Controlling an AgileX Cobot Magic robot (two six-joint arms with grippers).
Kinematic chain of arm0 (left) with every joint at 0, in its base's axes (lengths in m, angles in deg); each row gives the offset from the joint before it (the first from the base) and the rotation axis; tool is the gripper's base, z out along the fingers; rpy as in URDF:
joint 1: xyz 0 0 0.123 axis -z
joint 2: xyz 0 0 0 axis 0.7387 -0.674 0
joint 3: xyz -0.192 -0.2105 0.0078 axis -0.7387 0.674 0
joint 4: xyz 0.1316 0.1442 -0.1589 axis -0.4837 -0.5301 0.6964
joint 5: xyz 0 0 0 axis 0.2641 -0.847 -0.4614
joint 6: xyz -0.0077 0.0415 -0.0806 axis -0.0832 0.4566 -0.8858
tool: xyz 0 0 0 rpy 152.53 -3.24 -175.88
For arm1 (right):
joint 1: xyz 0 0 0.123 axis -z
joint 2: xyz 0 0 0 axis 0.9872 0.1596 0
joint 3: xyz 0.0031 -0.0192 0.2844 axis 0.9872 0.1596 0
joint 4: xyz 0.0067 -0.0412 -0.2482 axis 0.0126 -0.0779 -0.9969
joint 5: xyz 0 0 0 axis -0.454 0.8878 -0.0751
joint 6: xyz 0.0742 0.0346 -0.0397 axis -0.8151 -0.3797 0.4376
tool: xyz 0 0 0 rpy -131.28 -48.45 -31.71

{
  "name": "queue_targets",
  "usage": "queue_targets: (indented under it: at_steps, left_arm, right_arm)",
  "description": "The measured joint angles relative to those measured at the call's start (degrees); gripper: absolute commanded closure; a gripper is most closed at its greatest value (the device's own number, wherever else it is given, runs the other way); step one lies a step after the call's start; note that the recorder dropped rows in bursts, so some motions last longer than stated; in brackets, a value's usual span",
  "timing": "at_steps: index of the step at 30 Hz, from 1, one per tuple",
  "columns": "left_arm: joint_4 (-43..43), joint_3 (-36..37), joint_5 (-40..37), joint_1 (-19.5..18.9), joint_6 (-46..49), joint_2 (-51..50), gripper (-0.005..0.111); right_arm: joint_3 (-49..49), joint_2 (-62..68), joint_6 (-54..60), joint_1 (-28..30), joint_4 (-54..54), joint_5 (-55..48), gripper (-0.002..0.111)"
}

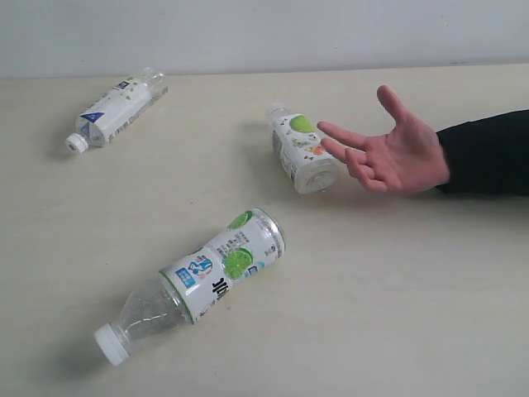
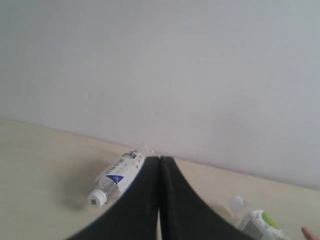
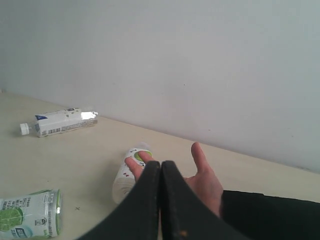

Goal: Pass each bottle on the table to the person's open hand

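Fingers (image 2: pixel 142 200) of the left gripper (image 2: pixel 160 160) are pressed flat together, black against black, with nothing between them and nothing touched. The right gripper (image 3: pixel 160 163) is the same: its fingers (image 3: pixel 177 205) meet in a closed seam and carry nothing.

Below them the pale table (image 1: pixel 413 289) runs back to a plain wall (image 1: pixel 331 33). From the right of the exterior view a black sleeve (image 1: pixel 488 153) reaches in, and the person's open hand (image 1: pixel 397 157) rests low over the tabletop, fingers spread, thumb up.

All three bottles lie on their sides. The lime-print bottle (image 1: pixel 223 265) lies nearest the exterior camera, well apart from the hand. The white-blue bottle (image 1: pixel 116 112) sits far back on the left, near the wall. The small white bottle (image 1: pixel 302 153) lies in the middle, its base just beside the person's fingertips; I cannot tell whether they touch.
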Motion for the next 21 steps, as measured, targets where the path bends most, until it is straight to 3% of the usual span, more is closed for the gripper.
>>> queue_targets:
  at_steps: [10, 12, 17, 21]
  left_arm:
    - [-5.02, -28.29, -28.31, 2.22, 14.99, -32.25, 0.103]
    - [-5.02, -33.06, -34.58, 2.49, 18.52, -37.94, 0.093]
    - [-5.10, -40.08, -48.91, 5.71, 29.06, -46.87, 0.049]
    - [-0.58, -40.90, -53.95, 11.11, 34.50, -50.34, 0.047]
  right_arm:
    - [0.00, 0.00, 0.00, 0.00, 0.00, 0.00, 0.108]
    - [0.00, 0.00, 0.00, 0.00, 0.00, 0.00, 0.108]
    - [0.00, 0.00, 0.00, 0.00, 0.00, 0.00, 0.108]
    - [0.00, 0.00, 0.00, 0.00, 0.00, 0.00, 0.108]
